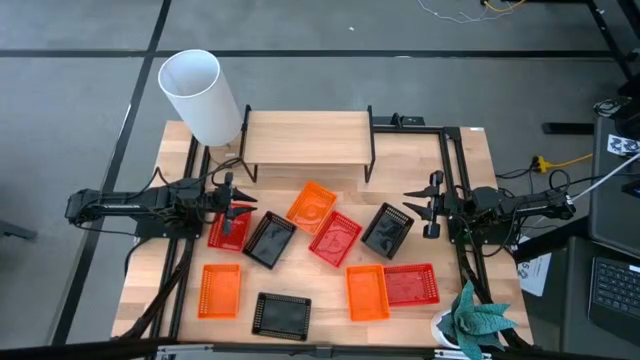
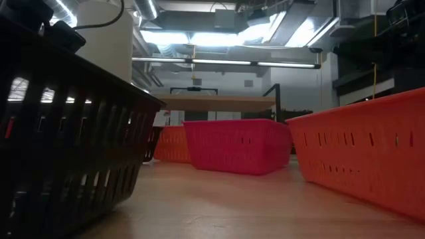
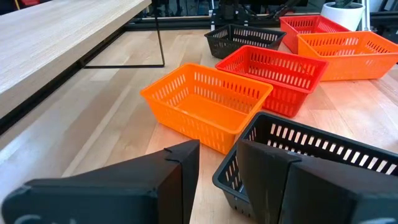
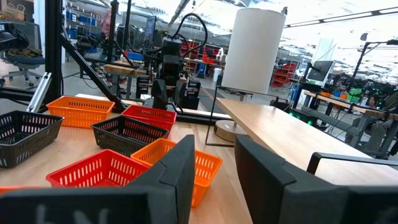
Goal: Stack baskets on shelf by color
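Note:
Nine mesh baskets lie scattered on the table in front of the shelf [image 1: 305, 137], whose wood top is bare. My left gripper [image 1: 241, 199] is open, over the table's left side between a red basket [image 1: 226, 230] and a black basket [image 1: 268, 240]. In the left wrist view its fingers frame the black basket's corner [image 3: 249, 163], with an orange basket [image 3: 205, 106] just beyond. My right gripper [image 1: 418, 205] is open on the right side, beside another black basket [image 1: 387, 229], touching nothing.
A tall white cylinder [image 1: 200, 95] stands at the shelf's left end. Toward the near edge lie an orange basket [image 1: 220, 290], a black one [image 1: 282, 315], an orange one [image 1: 367, 292] and a red one [image 1: 412, 284]. A potted plant [image 1: 475, 322] sits at the near right corner.

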